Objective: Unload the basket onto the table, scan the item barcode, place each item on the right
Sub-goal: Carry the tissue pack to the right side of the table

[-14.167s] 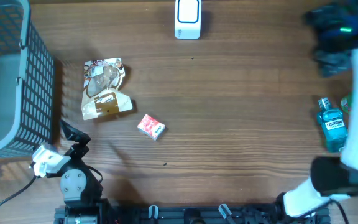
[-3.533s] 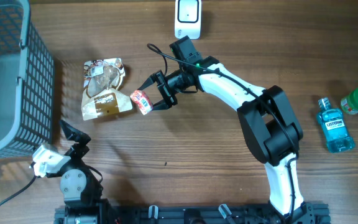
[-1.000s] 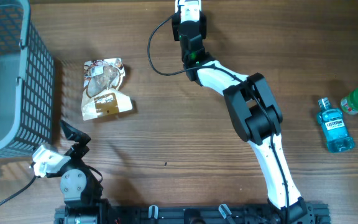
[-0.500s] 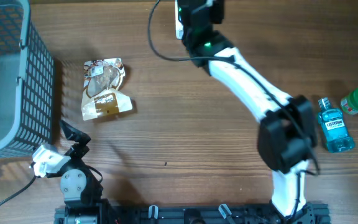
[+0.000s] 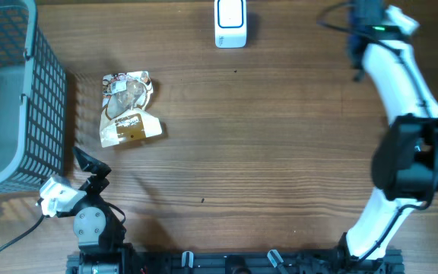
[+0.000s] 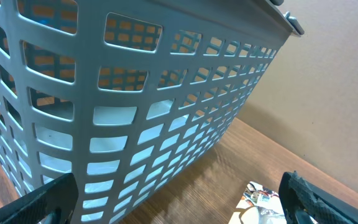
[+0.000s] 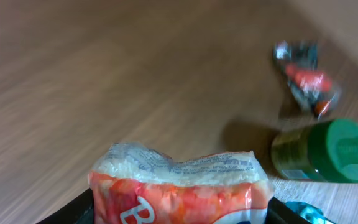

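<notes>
Nearest you, at 7 o'clock on the wood-grain bench, the left end effector sits with its jaws spread wide and nothing between them. Its camera looks up the side of a grey plastic basket, a lattice of rounded rectangular holes.

Farther in, at 10 o'clock in the overhead view, a crumpled clear-and-brown snack bag lies flat, just beside the basket's wall. The basket fills the 9 o'clock edge.

At 12 o'clock, on the far edge, the white rounded scanner stands alone.

Your right arm stretches up the right side to about 1 o'clock, well apart from the scanner. There the right end effector is closed on the packet, the item to scan. It is a soft red-orange plastic pouch with a clear, crimped top edge, pinched between the two dark fingers. The overhead view does not show the packet itself.

Beyond the packet in the right wrist view, at 3 o'clock, a jar with a round green lid rests on the bench. Past it, at 1 o'clock, lies a small crinkled foil wrapper, blurred.
</notes>
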